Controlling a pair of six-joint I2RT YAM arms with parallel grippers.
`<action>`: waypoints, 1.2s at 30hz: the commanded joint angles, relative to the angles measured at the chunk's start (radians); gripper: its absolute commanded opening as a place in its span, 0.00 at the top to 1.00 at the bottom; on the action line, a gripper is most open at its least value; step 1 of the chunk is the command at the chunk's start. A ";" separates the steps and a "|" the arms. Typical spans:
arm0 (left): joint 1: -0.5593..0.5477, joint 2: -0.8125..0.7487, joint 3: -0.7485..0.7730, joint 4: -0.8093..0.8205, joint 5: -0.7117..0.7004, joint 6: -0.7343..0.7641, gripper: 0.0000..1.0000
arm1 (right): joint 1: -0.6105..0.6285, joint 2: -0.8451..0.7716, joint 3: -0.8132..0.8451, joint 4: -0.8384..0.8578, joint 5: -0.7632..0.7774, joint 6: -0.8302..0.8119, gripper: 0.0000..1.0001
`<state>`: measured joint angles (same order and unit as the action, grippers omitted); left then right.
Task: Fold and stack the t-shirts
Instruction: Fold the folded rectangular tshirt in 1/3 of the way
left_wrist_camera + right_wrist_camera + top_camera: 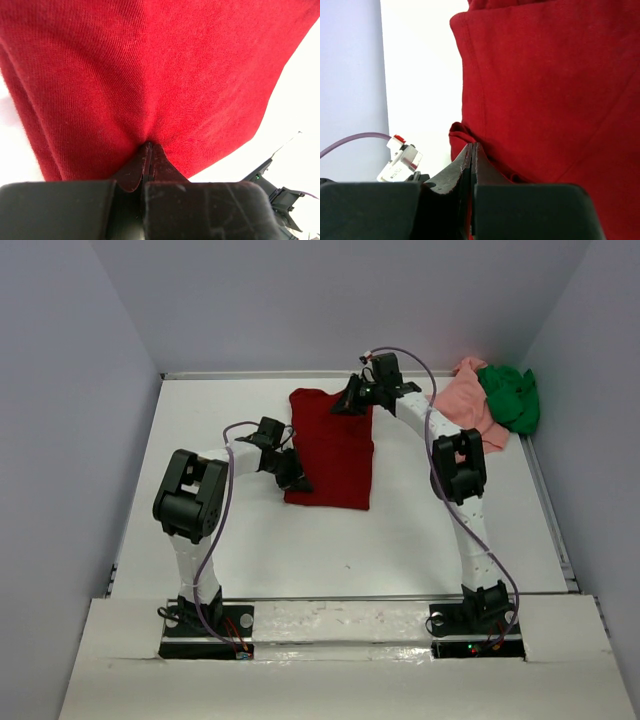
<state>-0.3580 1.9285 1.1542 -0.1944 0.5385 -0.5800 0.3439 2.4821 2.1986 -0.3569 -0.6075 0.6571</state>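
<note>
The dark red t-shirt [332, 452] lies folded into a tall strip on the middle of the white table. My left gripper [298, 480] is at its lower left edge, shut on a pinch of the red cloth [150, 75], which puckers at the jaw tips [148, 146]. At the shirt's upper right edge my right gripper [350, 400] is shut on the red cloth [545, 90], with its tips [472, 146] at a bunched hem. The salmon pink t-shirt [466, 408] and the bright green t-shirt [512, 395] lie crumpled together in the far right corner.
Grey walls close in the table [220, 410] on the left, back and right. In the right wrist view the left arm's wrist with its purple cable [400, 159] shows beyond the shirt. The arm bases are bolted at the near edge [340, 625].
</note>
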 commanded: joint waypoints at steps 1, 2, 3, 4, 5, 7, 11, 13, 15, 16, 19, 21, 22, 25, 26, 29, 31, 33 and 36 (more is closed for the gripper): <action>-0.004 -0.042 -0.019 -0.079 -0.031 0.029 1.00 | 0.017 -0.067 -0.017 -0.013 -0.003 -0.039 1.00; -0.004 -0.046 -0.017 -0.080 -0.031 0.028 1.00 | 0.017 -0.081 -0.039 -0.014 -0.011 -0.040 1.00; -0.004 -0.049 -0.010 -0.082 -0.031 0.025 1.00 | 0.017 -0.119 -0.063 -0.019 -0.011 -0.050 1.00; -0.004 -0.052 -0.005 -0.085 -0.032 0.026 1.00 | 0.017 -0.144 -0.092 -0.022 -0.009 -0.054 1.00; -0.004 -0.060 0.002 -0.095 -0.035 0.026 1.00 | 0.017 -0.170 -0.165 -0.027 0.000 -0.066 1.00; -0.004 -0.080 0.044 -0.135 -0.047 0.032 1.00 | 0.007 -0.259 -0.293 -0.034 0.017 -0.079 1.00; 0.002 -0.149 0.172 -0.242 -0.138 0.052 0.86 | -0.020 -0.441 -0.485 -0.048 0.006 -0.083 0.94; 0.013 -0.171 0.272 -0.289 -0.167 0.068 0.83 | -0.035 -0.530 -0.618 -0.047 0.003 -0.085 0.87; 0.039 -0.181 0.356 -0.353 -0.187 0.094 0.76 | -0.060 -0.646 -0.721 -0.068 -0.021 -0.083 0.55; 0.050 -0.181 0.375 -0.368 -0.184 0.103 0.73 | -0.060 -0.675 -0.747 -0.080 -0.043 -0.082 0.39; 0.097 -0.190 0.377 -0.393 -0.155 0.127 0.46 | -0.072 -0.753 -0.842 -0.168 -0.103 -0.088 0.16; 0.128 -0.217 0.296 -0.360 -0.143 0.134 0.37 | -0.072 -0.814 -0.917 -0.171 -0.127 -0.082 0.14; 0.137 -0.227 0.264 -0.347 -0.143 0.135 0.33 | -0.072 -0.831 -0.953 -0.171 -0.124 -0.083 0.14; 0.162 -0.252 0.129 -0.291 -0.132 0.143 0.27 | -0.072 -0.873 -1.091 -0.145 -0.130 -0.077 0.12; 0.163 -0.253 0.095 -0.277 -0.129 0.143 0.27 | -0.072 -0.879 -1.120 -0.130 -0.136 -0.074 0.12; 0.163 -0.261 -0.002 -0.229 -0.120 0.147 0.27 | -0.072 -0.905 -1.261 -0.038 -0.173 -0.025 0.12; 0.163 -0.261 -0.053 -0.202 -0.118 0.149 0.27 | -0.072 -0.916 -1.295 0.013 -0.164 0.002 0.12; 0.163 -0.254 -0.076 -0.189 -0.112 0.151 0.27 | -0.072 -0.914 -1.323 0.056 -0.164 0.025 0.14; 0.163 -0.240 -0.105 -0.166 -0.091 0.146 0.29 | -0.072 -0.894 -1.358 0.105 -0.166 0.042 0.17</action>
<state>-0.1925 1.6928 1.0615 -0.4305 0.4026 -0.4507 0.2680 1.6180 0.8566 -0.3943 -0.7452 0.6598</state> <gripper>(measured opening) 0.717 0.844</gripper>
